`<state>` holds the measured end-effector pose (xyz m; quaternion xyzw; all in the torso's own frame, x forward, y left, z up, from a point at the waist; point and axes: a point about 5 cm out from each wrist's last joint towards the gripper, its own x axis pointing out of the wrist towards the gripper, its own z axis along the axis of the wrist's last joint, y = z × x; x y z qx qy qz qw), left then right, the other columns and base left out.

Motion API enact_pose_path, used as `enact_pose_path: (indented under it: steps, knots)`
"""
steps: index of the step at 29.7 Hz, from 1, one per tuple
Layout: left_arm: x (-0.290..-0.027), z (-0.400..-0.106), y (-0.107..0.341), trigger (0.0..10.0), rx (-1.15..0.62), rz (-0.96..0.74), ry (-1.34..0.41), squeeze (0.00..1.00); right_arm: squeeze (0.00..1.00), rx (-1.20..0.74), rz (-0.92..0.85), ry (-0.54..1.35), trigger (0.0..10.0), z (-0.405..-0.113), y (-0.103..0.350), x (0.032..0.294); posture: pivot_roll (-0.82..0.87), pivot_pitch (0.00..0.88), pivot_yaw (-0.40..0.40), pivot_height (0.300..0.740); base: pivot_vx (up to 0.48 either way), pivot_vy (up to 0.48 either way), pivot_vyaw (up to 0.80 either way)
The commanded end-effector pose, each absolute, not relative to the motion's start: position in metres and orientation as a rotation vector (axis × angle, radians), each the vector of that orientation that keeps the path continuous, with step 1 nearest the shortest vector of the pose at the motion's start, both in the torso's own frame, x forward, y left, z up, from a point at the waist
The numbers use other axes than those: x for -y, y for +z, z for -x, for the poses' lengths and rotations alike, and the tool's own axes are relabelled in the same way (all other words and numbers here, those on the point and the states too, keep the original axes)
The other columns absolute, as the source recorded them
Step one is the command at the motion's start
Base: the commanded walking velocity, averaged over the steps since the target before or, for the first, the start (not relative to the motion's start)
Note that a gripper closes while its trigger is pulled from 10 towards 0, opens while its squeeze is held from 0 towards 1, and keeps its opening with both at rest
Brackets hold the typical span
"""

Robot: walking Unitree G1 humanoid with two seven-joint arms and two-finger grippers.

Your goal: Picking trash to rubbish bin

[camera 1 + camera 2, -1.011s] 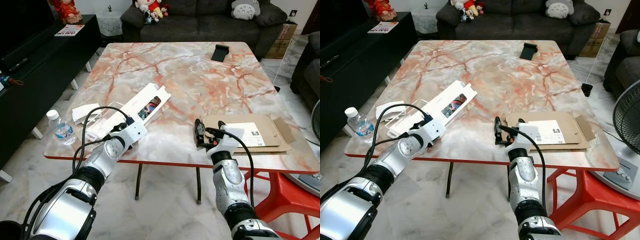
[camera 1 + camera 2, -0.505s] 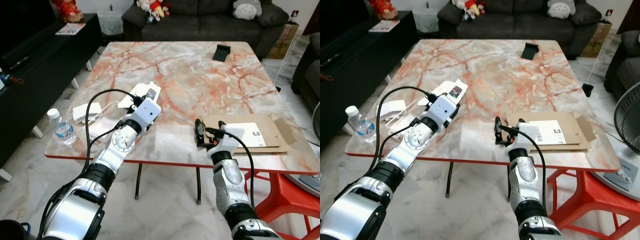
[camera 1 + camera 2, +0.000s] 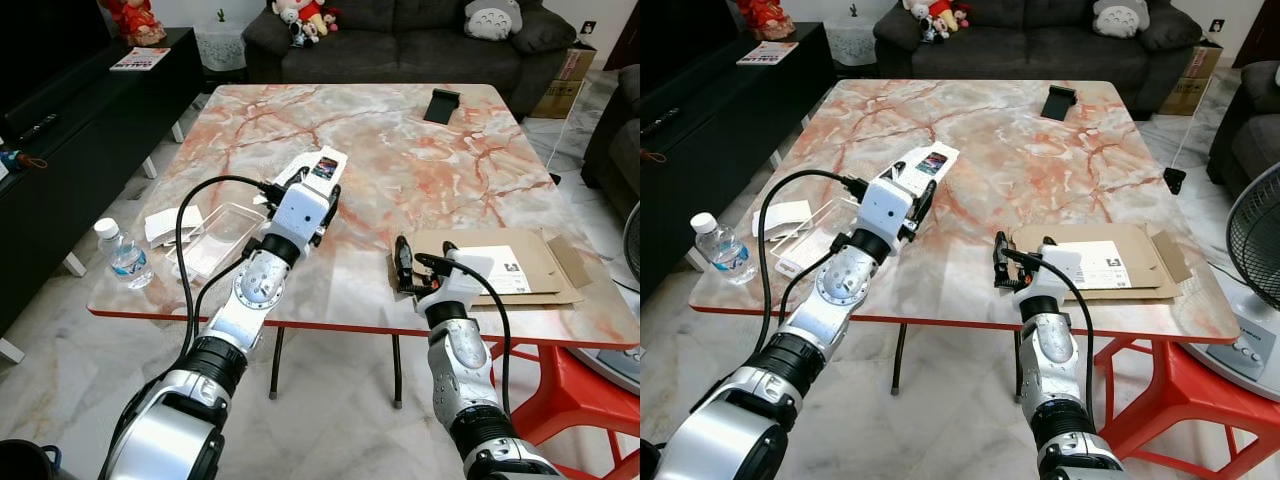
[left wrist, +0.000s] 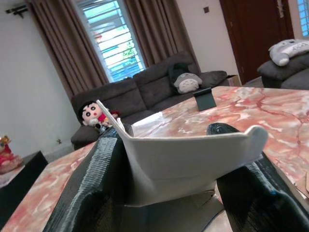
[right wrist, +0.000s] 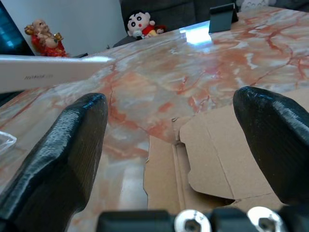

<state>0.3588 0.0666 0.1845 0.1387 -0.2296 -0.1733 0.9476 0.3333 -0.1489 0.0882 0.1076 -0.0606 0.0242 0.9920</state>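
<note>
The left gripper (image 3: 318, 200) holds the white box (image 3: 318, 172) clamped between its two black fingers (image 4: 101, 193), lifted off the marble table (image 3: 400, 140) near its middle, the box's far end pointing to 12 o'clock. At 9 o'clock from it lie a clear plastic tray (image 3: 215, 235) and white papers (image 3: 168, 222), with a water bottle (image 3: 120, 255) standing at the table's left near corner. The right gripper (image 3: 420, 270) hovers with fingers spread wide over the near edge of the flattened cardboard (image 3: 520, 262), at 3 o'clock from the box. A black phone stand (image 3: 441, 104) sits at 1 o'clock, towards the sofa (image 3: 400, 40).
</note>
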Motion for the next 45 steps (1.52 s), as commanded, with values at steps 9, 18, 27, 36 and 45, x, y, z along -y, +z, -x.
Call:
enact_pose_path:
  steps: [9, 18, 27, 36, 45]
  knots:
    - [-0.076, -0.361, 0.193, 0.7, 0.495, -0.224, -0.310, 0.00, 0.00, 0.167, -0.216, 0.043, 10.0, -0.336, 0.098, 0.148, -0.12, 0.004, 0.046, 0.740, 0.000, 0.000, 0.00]
    - [-0.074, -0.360, 0.194, 10.0, 0.501, -0.219, -0.316, 0.00, 0.00, 0.169, -0.217, 0.044, 10.0, -0.337, 0.098, 0.147, -0.12, 0.000, 0.047, 0.740, 0.000, 0.000, 0.00]
    - [-0.073, -0.360, 0.194, 10.0, 0.502, -0.226, -0.318, 0.00, 0.00, 0.172, -0.217, 0.039, 10.0, -0.336, 0.099, 0.148, -0.12, 0.000, 0.043, 0.740, 0.000, 0.000, 0.00]
    - [-0.076, -0.360, 0.195, 10.0, 0.507, -0.233, -0.302, 0.00, 0.00, 0.173, -0.217, 0.036, 10.0, -0.337, 0.099, 0.148, -0.11, 0.007, 0.042, 0.740, 0.000, 0.000, 0.00]
    - [-0.077, -0.361, 0.196, 10.0, 0.513, -0.230, -0.287, 0.00, 0.00, 0.181, -0.219, 0.031, 10.0, -0.337, 0.100, 0.148, -0.11, 0.009, 0.043, 0.740, 0.000, 0.000, 0.00]
